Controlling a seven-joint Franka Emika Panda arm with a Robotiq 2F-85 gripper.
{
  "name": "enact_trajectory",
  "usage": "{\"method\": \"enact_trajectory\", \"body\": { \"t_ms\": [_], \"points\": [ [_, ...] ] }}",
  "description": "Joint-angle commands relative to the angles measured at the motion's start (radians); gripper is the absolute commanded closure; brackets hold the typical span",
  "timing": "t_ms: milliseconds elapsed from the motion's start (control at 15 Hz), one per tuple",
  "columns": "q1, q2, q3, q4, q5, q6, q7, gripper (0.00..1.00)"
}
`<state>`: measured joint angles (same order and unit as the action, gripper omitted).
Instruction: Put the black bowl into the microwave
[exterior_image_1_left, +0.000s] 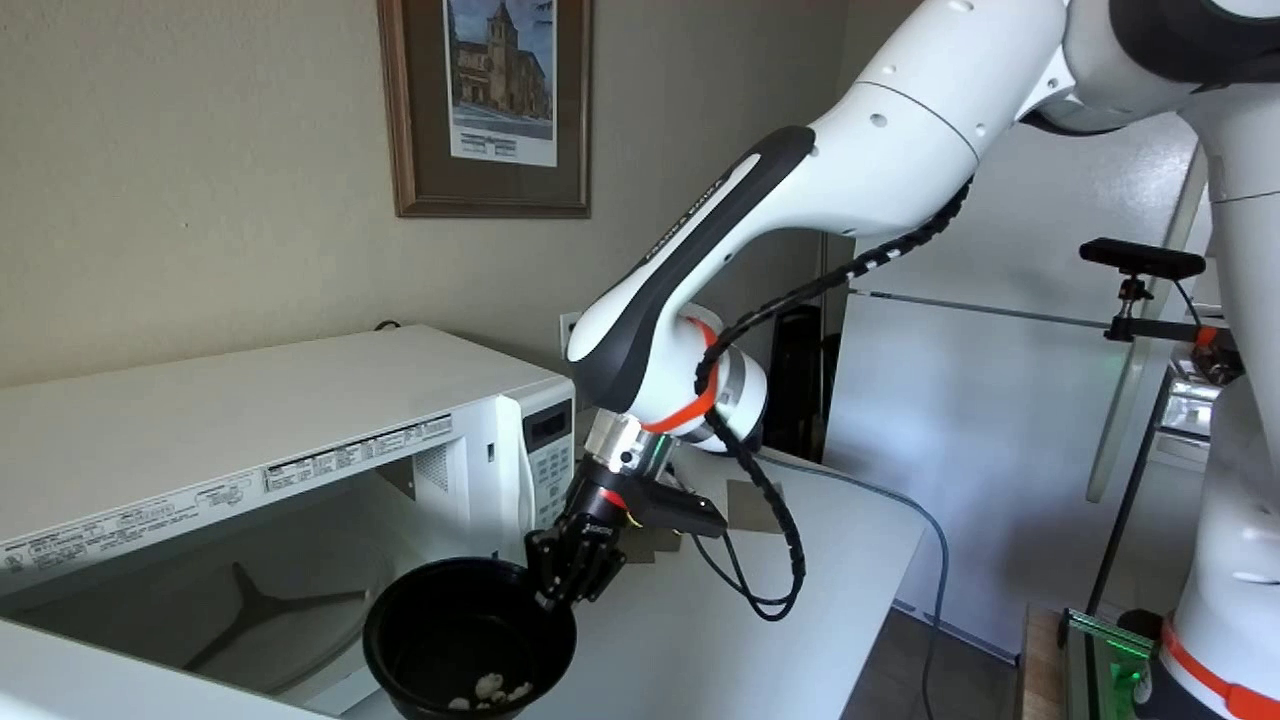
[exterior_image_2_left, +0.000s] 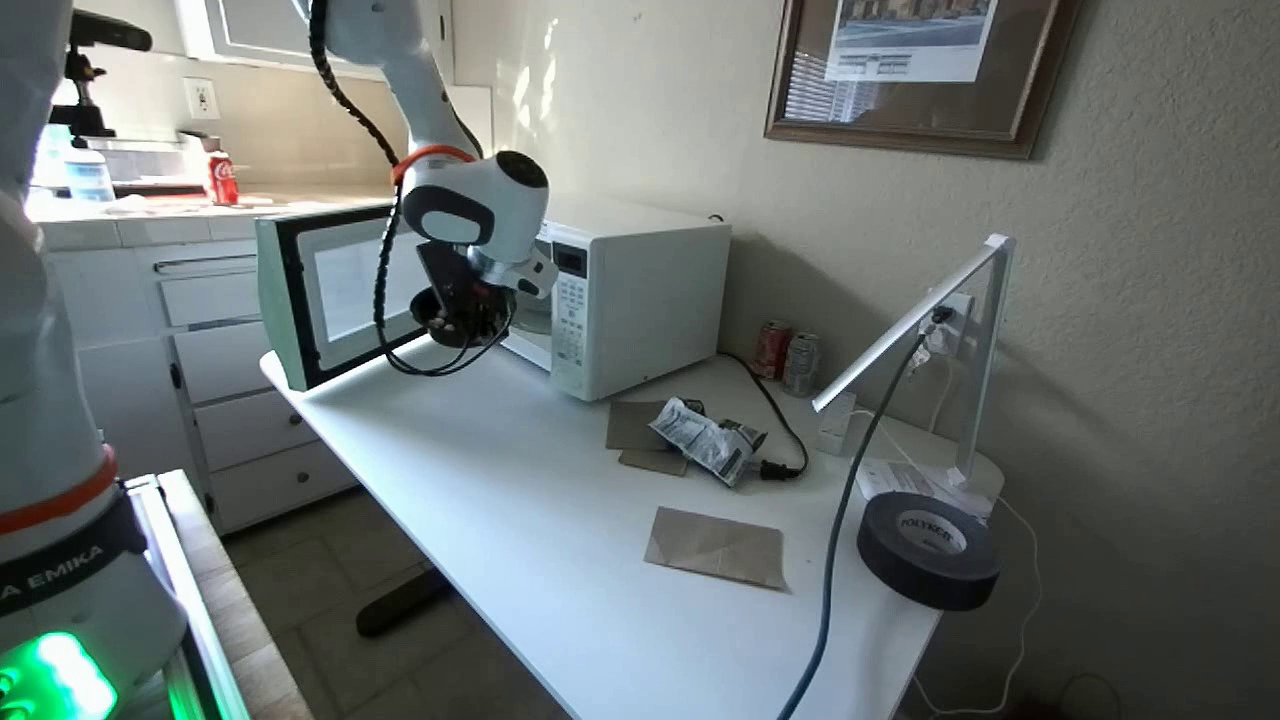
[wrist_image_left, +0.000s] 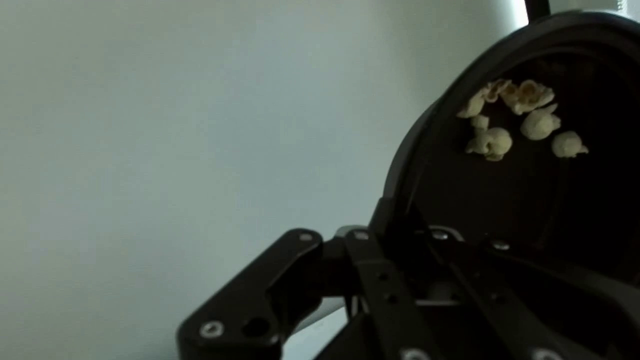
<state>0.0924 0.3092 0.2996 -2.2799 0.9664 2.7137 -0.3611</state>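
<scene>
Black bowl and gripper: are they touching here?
Touching. The wrist view shows the gripper pinching the black bowl by its wall, from inside and outside.

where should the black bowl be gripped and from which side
Probably best pinched by its rim from above: the black bowl's open mouth lets one jaw inside, one outside, on the side toward the microwave's control panel, where the gripper holds it, with the popcorn clear of both.

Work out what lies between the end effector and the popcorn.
Only a dark, seemingly bare stretch of the black bowl, as the wrist view shows: the end effector grips its rim, while the popcorn lies inside.
</scene>
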Motion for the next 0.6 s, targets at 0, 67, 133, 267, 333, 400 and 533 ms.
{"method": "enact_trajectory", "body": {
  "t_ms": [0, 67, 133, 267, 333, 400, 533],
  "points": [
    [0.057, 0.060, -0.009, 0.069, -0.013, 0.093, 0.060, 0.98],
    [0.067, 0.072, -0.008, 0.085, -0.017, 0.108, 0.085, 0.98],
    [0.075, 0.085, -0.005, 0.100, -0.018, 0.121, 0.105, 0.98],
    [0.091, 0.117, -0.003, 0.136, -0.009, 0.135, 0.142, 0.98],
    [0.104, 0.134, -0.010, 0.152, -0.021, 0.144, 0.169, 0.98],
    [0.111, 0.151, -0.012, 0.171, -0.020, 0.152, 0.185, 0.98],
    [0.128, 0.184, -0.020, 0.204, -0.055, 0.178, 0.249, 0.98]
  ]
}}
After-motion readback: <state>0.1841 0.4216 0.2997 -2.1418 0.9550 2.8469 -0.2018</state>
